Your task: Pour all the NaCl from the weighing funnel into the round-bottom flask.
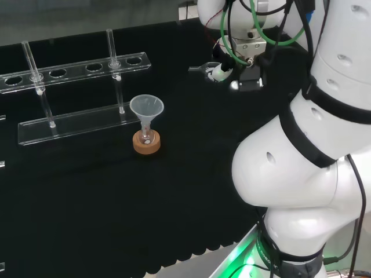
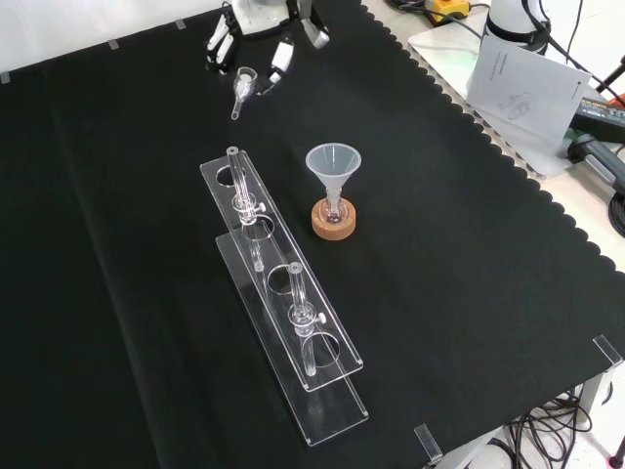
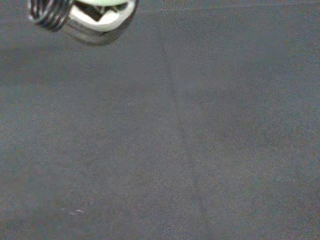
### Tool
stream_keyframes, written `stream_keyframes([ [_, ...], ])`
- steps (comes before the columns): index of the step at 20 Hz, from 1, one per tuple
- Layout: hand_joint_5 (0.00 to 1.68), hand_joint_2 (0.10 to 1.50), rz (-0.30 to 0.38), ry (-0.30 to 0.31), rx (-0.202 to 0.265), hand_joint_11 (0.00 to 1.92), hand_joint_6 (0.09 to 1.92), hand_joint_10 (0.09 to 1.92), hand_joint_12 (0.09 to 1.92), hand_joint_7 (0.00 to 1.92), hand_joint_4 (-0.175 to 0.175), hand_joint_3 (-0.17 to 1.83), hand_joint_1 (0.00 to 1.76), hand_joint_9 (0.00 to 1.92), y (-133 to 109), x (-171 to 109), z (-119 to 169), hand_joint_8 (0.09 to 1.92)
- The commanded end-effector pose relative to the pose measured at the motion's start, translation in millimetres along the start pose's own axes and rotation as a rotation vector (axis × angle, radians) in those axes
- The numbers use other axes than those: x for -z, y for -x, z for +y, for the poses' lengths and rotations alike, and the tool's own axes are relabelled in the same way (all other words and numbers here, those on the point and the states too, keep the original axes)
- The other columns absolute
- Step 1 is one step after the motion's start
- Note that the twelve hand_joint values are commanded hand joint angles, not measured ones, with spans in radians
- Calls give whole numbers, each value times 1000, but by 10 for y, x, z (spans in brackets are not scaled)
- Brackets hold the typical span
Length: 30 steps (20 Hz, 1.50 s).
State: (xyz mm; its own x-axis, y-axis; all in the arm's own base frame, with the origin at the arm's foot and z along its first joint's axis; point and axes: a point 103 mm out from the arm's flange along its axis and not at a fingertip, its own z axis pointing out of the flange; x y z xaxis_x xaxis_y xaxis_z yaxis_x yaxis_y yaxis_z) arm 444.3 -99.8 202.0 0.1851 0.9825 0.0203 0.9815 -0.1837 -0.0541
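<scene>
A small round-bottom flask [image 1: 147, 138] [image 2: 334, 209] stands on a cork ring [image 1: 146, 145] [image 2: 335, 225] in the middle of the cloth, with a clear plastic funnel [image 1: 146, 107] [image 2: 333, 161] sitting in its neck. The hand [image 1: 223, 70] [image 2: 281, 57] hovers well away from it, to the right and farther back in the head view, at the top in the front view. Its fingers are curled round a small clear weighing funnel [image 1: 204, 68] [image 2: 242, 86], whose spout pokes out toward the flask side. I cannot make out its contents. The wrist view has a blurred part of the hand [image 3: 85, 12] over bare cloth.
A clear acrylic rack [image 1: 75, 65] [image 2: 283, 313] with two upright glass tubes [image 1: 112, 49] [image 2: 299, 318] stands left of the flask in the front view. Papers [image 2: 527, 83] and cables lie beyond the cloth's scalloped edge at that view's right.
</scene>
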Motion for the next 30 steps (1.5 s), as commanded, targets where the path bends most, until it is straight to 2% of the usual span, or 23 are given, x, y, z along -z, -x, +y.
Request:
stream_keyframes([
  [1,1111,763,11,27,25,944,931,328,972,633,175,593,1065,1087,-211,169,-344,703],
  [6,1111,764,24,35,40,945,930,325,969,633,175,592,1065,1089,-316,264,-517,703],
  [14,1111,764,2,38,80,948,930,320,964,637,175,591,1065,1092,-555,395,-932,705],
  [23,1112,765,-13,10,156,954,928,315,961,641,175,590,1065,1099,-902,380,-1342,706],
  [30,1113,764,-54,-1,176,956,925,310,957,648,175,589,1066,1104,-1100,344,-1486,707],
])
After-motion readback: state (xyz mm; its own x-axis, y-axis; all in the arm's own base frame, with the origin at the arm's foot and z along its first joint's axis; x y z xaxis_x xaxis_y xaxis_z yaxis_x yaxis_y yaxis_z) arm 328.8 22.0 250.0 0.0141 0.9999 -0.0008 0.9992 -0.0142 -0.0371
